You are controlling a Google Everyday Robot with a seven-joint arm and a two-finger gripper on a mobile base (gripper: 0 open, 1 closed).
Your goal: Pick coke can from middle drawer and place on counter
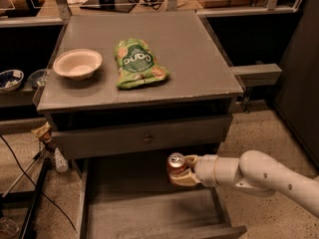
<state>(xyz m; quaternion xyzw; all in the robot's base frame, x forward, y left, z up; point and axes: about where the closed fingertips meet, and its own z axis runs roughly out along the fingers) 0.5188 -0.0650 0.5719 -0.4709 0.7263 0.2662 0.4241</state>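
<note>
The coke can [175, 164], red with a shiny silver top, is held upright in my gripper [180, 172] above the right rear part of the open middle drawer [144, 210]. The gripper's fingers are shut on the can's sides. My white arm [259, 176] reaches in from the right. The grey counter [199, 49] lies above and behind, its front edge higher than the can.
A green snack bag [137, 63] and a white bowl [78, 63] sit on the counter. The upper drawer front with a small knob [147, 139] is partly open above the can. Cables and clutter lie on the floor at left [30, 183].
</note>
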